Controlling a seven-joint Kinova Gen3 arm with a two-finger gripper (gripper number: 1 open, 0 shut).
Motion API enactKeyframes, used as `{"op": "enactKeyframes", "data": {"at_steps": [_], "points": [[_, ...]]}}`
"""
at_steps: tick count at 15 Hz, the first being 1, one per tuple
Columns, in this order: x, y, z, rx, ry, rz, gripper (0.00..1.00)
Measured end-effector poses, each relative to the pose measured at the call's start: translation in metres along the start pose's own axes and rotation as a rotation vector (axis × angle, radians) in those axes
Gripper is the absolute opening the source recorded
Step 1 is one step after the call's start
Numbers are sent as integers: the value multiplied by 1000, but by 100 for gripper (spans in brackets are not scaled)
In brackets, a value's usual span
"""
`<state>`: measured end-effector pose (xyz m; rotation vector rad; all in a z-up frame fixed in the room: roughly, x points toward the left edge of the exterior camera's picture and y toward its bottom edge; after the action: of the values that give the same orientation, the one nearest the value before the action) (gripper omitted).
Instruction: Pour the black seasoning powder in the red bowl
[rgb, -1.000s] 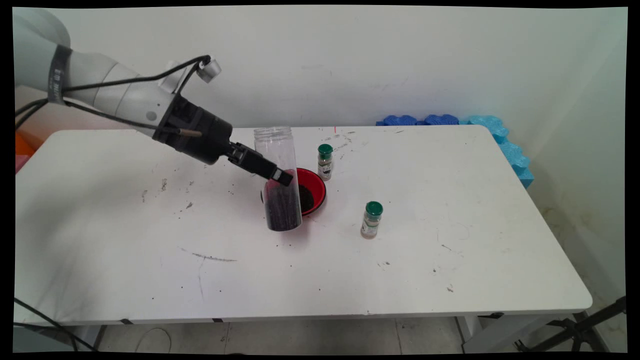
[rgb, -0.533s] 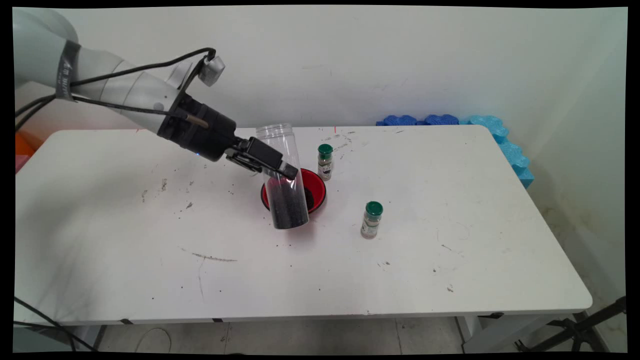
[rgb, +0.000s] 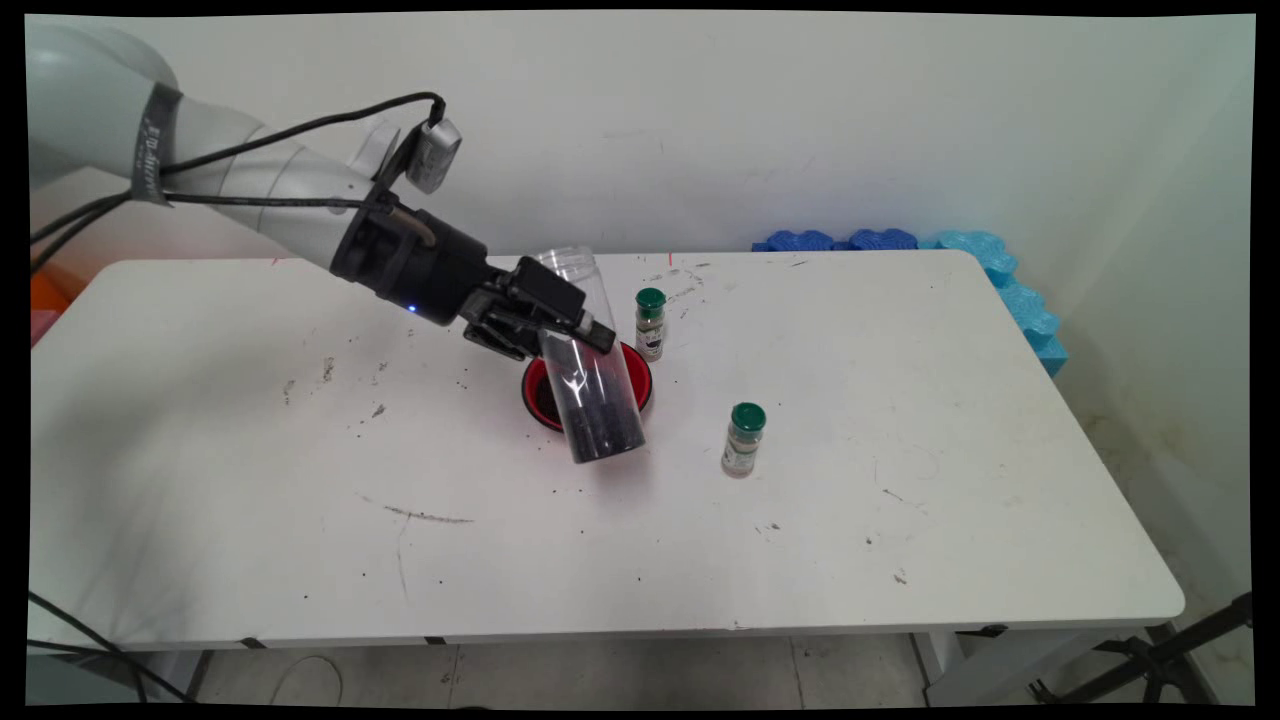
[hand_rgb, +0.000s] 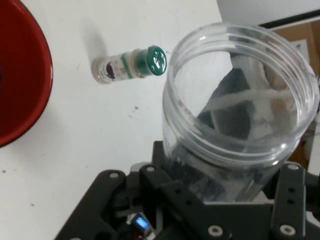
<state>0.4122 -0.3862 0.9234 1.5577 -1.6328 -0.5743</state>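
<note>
**Over the red bowl: a tilted jar held in the gripper**

Near the middle of the white table (rgb: 250, 450), the black gripper (rgb: 585, 335) is closed on a tall clear plastic jar (rgb: 590, 390), with one finger on each side of its wall about halfway up. The jar has no lid and leans, its open mouth toward the arm and the back wall and its base toward the table's near right. Dark granules fill its lower part. In the main view the jar overlaps the red bowl (rgb: 532, 395). A green-capped spice bottle (rgb: 650, 325) stands just behind the bowl, and a second one (rgb: 743, 440) stands apart to the right. Blue foam blocks (rgb: 900, 240) lie along the table's far edge.

The jar covers most of the bowl, so little of the bowl's contents can be seen. Whether the jar's base touches the bowl's rim or the table or hangs clear of both cannot be told. In the hand view the jar (hand_rgb: 240, 115) fills the right side and hides both fingertips. The bowl (hand_rgb: 30, 90) is cut off at the left edge there. One spice bottle (hand_rgb: 130, 65) appears in that view, but which of the two it is remains unclear.
</note>
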Motion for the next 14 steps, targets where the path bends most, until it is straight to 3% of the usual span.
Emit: {"op": "enactKeyframes", "data": {"at_steps": [8,14], "points": [[2,-9,7,-58,25,-361,0],[0,-15,11,-92,22,-556,0]]}}
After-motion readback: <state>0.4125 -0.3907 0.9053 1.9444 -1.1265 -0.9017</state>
